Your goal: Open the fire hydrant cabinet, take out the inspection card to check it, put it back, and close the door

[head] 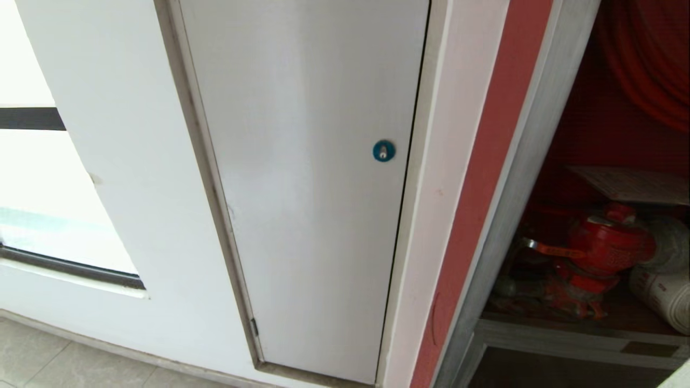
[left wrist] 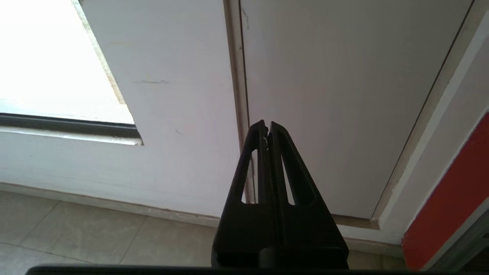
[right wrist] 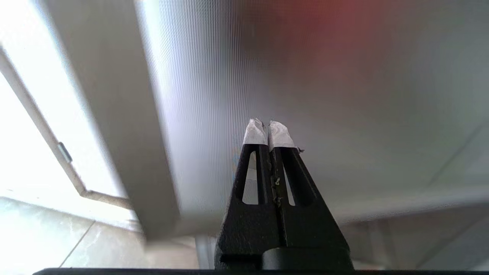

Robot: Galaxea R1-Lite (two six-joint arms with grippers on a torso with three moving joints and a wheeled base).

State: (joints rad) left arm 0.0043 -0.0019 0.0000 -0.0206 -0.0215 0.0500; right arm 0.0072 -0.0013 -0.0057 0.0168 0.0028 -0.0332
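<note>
The fire hydrant cabinet (head: 518, 178) stands open at the right edge of the head view, showing its red interior. Inside are a red valve (head: 609, 243), a white rolled hose (head: 664, 291) and a red hose reel (head: 649, 59). The inspection card (head: 636, 184), a pale sheet, lies tilted above the valve. Neither arm shows in the head view. My left gripper (left wrist: 266, 124) is shut and empty, facing the white wall low down. My right gripper (right wrist: 267, 123), with white-taped fingertips (right wrist: 255, 133), is shut and empty before a blurred grey panel with a red tinge. I cannot tell whether that panel is the door.
A plain white door with a round blue lock (head: 383, 151) fills the middle of the head view. A bright window (head: 32, 188) is at the left, and tiled floor (head: 54, 361) lies below. A red strip (head: 480, 178) runs between the white door's frame and the cabinet.
</note>
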